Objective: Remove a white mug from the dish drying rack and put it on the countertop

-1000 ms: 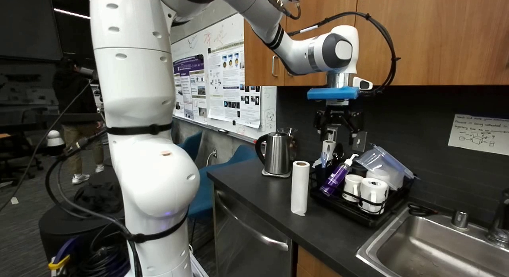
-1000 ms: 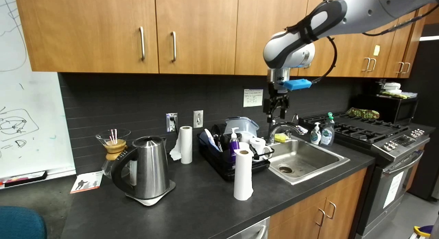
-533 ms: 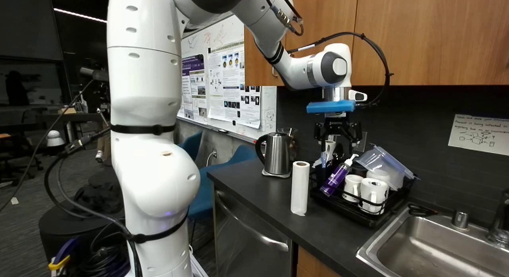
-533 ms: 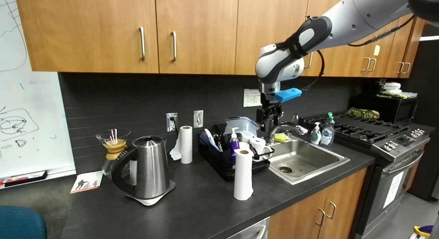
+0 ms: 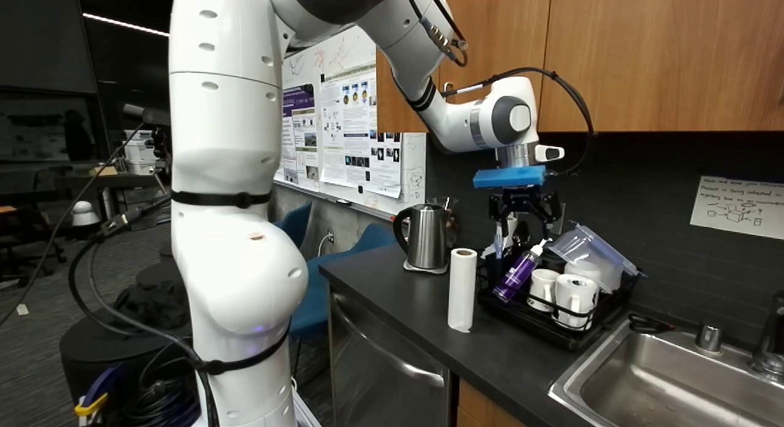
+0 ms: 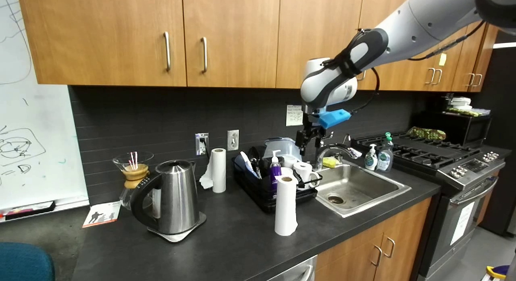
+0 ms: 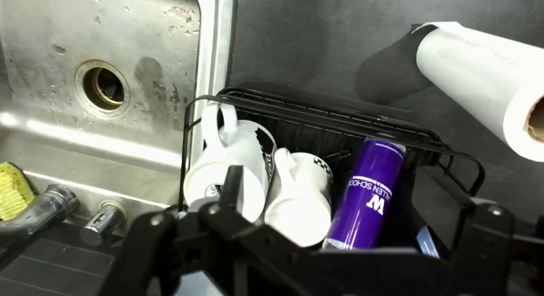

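Two white mugs stand upside down in the black dish drying rack (image 5: 566, 341). The larger white mug (image 7: 250, 153) has black print. The smaller white mug (image 7: 304, 211) has a checkered band at its rim. Both handles face the rack's front side in the wrist view. The larger mug (image 5: 579, 298) and the smaller mug (image 5: 541, 286) also show in an exterior view. My gripper (image 5: 527, 229) is open and empty, above the rack and slightly tilted. In the wrist view its fingers (image 7: 233, 185) are spread wide above the mugs and a purple bottle. The countertop (image 6: 225, 240) is dark.
The purple pump bottle (image 7: 367, 190) leans beside the smaller mug. A clear plastic container (image 5: 591, 255) and utensils share the rack. A paper-towel roll (image 5: 462, 292) stands before it. A steel sink (image 6: 354, 188) adjoins the rack. A steel kettle (image 6: 179, 200) stands farther along. Cabinets hang above.
My gripper has moved down toward the rack and tilted slightly. In an exterior view it has also shifted left. The mugs and other rack items have not moved.
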Controlling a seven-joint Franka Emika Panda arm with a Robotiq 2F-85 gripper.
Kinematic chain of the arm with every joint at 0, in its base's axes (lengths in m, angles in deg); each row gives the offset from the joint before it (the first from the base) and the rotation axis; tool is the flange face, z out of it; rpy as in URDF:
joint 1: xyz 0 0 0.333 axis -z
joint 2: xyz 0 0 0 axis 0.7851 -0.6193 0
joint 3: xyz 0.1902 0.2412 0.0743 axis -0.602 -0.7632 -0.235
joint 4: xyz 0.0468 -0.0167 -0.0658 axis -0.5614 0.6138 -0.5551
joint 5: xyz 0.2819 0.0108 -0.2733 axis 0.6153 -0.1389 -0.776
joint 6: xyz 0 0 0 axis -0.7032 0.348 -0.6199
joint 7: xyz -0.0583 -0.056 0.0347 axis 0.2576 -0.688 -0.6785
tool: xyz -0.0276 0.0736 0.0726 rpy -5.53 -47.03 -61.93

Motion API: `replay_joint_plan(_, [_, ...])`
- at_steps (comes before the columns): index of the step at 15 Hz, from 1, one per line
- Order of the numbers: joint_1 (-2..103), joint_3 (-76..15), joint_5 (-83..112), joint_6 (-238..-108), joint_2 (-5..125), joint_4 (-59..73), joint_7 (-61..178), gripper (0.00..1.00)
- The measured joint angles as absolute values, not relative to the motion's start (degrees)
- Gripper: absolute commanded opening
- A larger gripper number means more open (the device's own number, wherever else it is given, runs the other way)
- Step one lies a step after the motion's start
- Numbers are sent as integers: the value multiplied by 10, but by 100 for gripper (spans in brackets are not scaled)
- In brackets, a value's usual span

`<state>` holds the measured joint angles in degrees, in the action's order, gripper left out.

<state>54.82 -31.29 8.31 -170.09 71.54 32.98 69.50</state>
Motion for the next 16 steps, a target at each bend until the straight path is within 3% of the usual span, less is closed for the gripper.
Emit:
replay_joint_plan(9, [547, -292, -50, -1721, 627, 343, 576, 100])
replay_joint_plan(16, [575, -240, -103, -1703, 648, 252, 618, 100])
